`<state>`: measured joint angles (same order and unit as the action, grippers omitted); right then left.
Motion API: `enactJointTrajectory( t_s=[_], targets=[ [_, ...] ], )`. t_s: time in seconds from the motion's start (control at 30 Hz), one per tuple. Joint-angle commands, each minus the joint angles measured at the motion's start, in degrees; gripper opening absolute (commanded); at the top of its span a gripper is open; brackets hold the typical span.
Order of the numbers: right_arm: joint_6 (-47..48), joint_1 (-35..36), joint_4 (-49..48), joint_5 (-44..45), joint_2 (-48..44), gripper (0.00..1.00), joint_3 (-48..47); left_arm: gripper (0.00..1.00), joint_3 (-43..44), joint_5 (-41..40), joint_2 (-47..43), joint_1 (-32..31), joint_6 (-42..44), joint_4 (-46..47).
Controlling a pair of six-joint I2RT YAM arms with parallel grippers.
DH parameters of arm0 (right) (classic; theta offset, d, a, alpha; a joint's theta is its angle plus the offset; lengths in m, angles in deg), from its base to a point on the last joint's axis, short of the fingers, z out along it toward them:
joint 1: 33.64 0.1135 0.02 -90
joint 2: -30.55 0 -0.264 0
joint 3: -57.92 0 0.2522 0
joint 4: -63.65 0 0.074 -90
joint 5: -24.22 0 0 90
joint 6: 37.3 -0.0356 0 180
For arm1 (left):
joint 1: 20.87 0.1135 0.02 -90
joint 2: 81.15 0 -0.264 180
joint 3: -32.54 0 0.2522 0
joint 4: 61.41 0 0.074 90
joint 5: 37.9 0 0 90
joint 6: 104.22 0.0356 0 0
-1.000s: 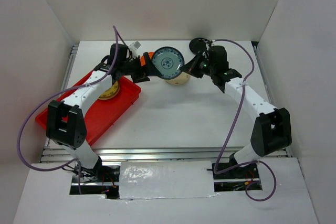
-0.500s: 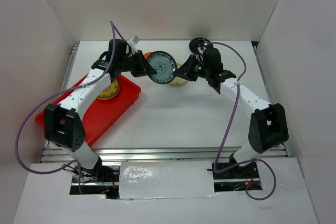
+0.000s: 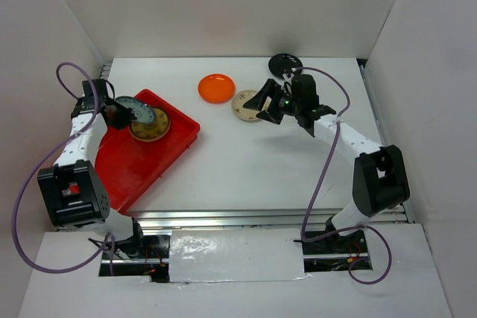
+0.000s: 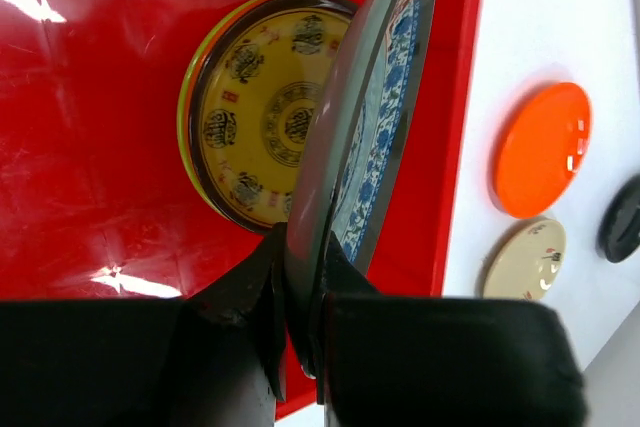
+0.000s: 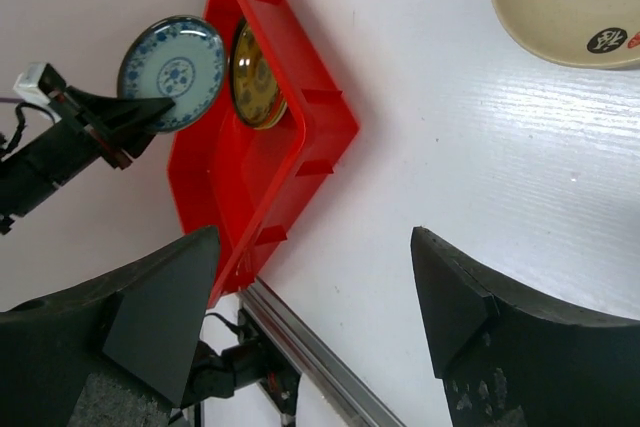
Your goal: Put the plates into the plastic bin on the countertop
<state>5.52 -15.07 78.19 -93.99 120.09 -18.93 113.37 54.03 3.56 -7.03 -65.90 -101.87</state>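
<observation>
My left gripper (image 3: 119, 113) (image 4: 300, 287) is shut on the rim of the blue-white patterned plate (image 3: 139, 112) (image 4: 375, 117), holding it on edge over the red plastic bin (image 3: 149, 165) (image 4: 90, 147). In the bin lies a yellow-motif plate (image 3: 153, 129) (image 4: 270, 122) on top of a lime green one. My right gripper (image 3: 262, 103) (image 5: 315, 287) hangs open and holds nothing, just right of a cream plate (image 3: 243, 106) (image 5: 570, 2) on the white countertop (image 3: 246, 161). An orange plate (image 3: 216, 88) (image 4: 540, 147) and a black plate (image 3: 285, 64) also lie on the countertop.
A metal rail (image 3: 223, 217) runs along the near edge of the countertop. White walls close in the left, back and right sides. The bin sits slantwise at the left, one corner near the front rail.
The blue-white plate passed from my right gripper to my left. The left arm swung it from the back centre leftward over the bin. The right gripper opened and dropped beside the cream plate.
</observation>
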Motion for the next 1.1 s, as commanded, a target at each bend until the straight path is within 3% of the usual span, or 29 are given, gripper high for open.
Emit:
enactJointTrajectory(
  t_s=[0.0,0.13,0.2,0.23,0.27,0.33,0.63,0.9,1.07],
  targets=[
    [0.9,-0.6,-3.2,-2.4,0.9,0.85,-0.1,0.0,1.8,2.0,4.1,0.2,-0.6,2.0],
    [1.3,-0.9,-3.4,-2.8,0.8,0.85,0.2,0.0,5.7,2.9,9.0,0.8,-0.3,-0.4],
    [1.3,-1.2,-3.7,-2.9,0.8,0.85,0.4,0.1,5.9,2.9,9.6,0.8,-0.8,-0.5],
    [1.3,-1.3,-3.9,-2.9,0.8,0.85,0.6,0.31,6.1,2.9,9.8,0.7,-0.8,-1.1],
    [1.3,-1.3,-4.0,-2.9,1.0,0.85,0.5,0.45,6.1,3.1,9.8,0.3,-0.8,-1.2],
    [1.5,-1.3,-3.8,-2.7,1.7,0.85,0.3,0.99,7.0,2.7,9.3,-0.1,-0.7,-3.2],
    [-3.1,-2.7,11.0,16.1,13.5,0.92,-9.5,0.99,8.5,-6.4,9.5,-6.0,-0.7,-15.7],
    [-7.0,-5.1,14.9,18.5,27.8,0.91,-19.4,0.99,6.3,-10.3,7.2,-6.0,-0.7,-19.0],
    [-7.0,-6.3,16.5,15.9,34.7,0.87,-25.5,0.99,3.1,-10.1,-1.5,-6.6,2.5,-15.3]
  ],
)
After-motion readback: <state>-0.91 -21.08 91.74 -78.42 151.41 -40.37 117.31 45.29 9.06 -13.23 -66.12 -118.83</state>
